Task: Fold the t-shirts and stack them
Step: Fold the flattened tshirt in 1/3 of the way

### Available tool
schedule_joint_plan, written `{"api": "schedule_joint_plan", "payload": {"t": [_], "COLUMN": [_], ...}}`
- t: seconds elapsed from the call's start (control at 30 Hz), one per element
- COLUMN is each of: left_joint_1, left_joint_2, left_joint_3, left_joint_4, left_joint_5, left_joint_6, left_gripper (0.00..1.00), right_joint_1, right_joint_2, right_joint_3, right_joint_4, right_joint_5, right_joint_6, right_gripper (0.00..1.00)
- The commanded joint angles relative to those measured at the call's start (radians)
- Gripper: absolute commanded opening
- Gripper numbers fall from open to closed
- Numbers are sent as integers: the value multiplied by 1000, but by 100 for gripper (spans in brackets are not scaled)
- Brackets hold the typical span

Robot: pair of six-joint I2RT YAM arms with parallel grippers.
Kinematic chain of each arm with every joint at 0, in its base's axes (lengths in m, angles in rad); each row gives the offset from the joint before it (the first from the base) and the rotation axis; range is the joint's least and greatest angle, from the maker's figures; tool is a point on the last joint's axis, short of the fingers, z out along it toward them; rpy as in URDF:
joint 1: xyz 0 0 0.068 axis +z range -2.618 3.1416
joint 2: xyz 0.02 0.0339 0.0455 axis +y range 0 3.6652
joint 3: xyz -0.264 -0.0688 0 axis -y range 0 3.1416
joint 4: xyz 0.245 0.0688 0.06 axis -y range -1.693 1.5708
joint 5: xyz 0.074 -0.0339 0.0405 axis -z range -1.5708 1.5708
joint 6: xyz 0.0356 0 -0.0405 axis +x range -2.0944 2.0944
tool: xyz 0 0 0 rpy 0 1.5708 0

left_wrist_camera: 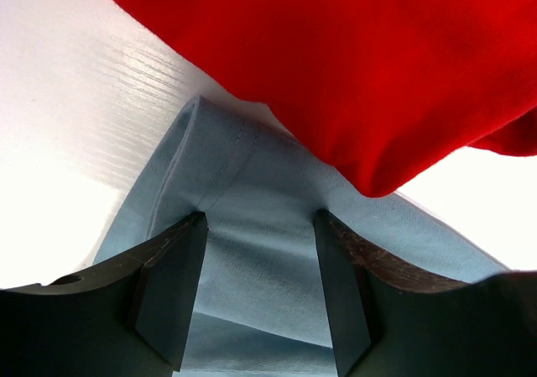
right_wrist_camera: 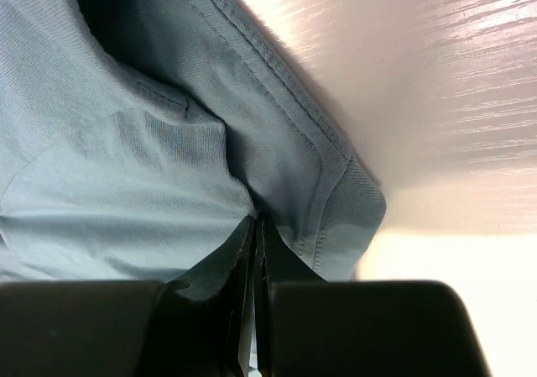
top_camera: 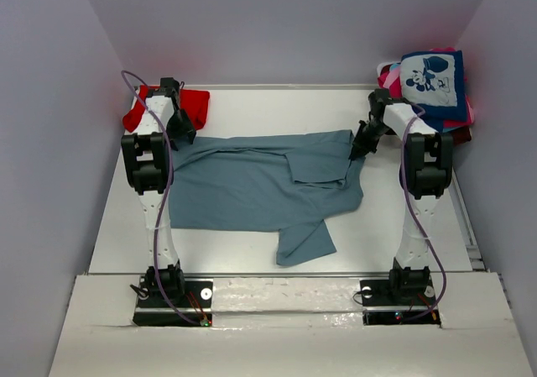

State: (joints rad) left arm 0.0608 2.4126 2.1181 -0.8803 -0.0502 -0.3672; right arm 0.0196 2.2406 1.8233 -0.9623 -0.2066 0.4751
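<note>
Top external view: nearest to us, on the white table (top_camera: 226,255), the grey-blue t-shirt (top_camera: 243,188) lies spread in the middle. One sleeve reaches toward the near edge and the right part is folded over. At its far left corner we see the left gripper (top_camera: 185,135). In the left wrist view its fingers (left_wrist_camera: 172,293) stand apart, one at each side of a raised fold of this cloth. At the far right edge the right gripper (top_camera: 356,152) is closed, and the right wrist view shows its tips pinching the cloth near the hem. Further back, the red t-shirt (top_camera: 195,104) lies in the far left corner, touching the grey-blue one. In the far right corner the navy t-shirt with the mouse print (top_camera: 432,79) tops a pile (top_camera: 388,76).
</note>
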Motion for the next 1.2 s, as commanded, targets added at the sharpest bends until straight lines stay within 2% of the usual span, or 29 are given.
{"api": "schedule_joint_plan", "payload": {"t": [0.0,0.53,0.63,0.73,0.77,0.87,1.03,1.17], "left_joint_1": [20,30,30,30,30,30,11,2], "left_joint_2": [6,0,-3,-15,-17,-24,-20,-18], "left_joint_3": [-38,-43,-43,-50,-50,-52,-43,-30], "left_joint_4": [-28,-31,-31,-25,-22,-20,-20,-25], "left_joint_5": [-40,-37,-34,-27,-23,-16,-14,-14], "left_joint_6": [24,24,22,21,20,20,19,17], "left_gripper": [67,67,67,67,67,67,67,67], "right_joint_1": [-58,-79,-79,-79,-79,-57,3,101], "right_joint_2": [-38,-47,-59,-113,-128,-170,-174,-165], "right_joint_3": [45,13,11,-10,-15,-9,21,70], "right_joint_4": [-15,2,-3,22,26,30,20,-35], "right_joint_5": [61,53,44,9,-10,-34,-89,-91], "right_joint_6": [-6,-23,-29,-33,-33,-33,-23,-21], "right_gripper": [7,8,32,49,60,75,75,75]}}
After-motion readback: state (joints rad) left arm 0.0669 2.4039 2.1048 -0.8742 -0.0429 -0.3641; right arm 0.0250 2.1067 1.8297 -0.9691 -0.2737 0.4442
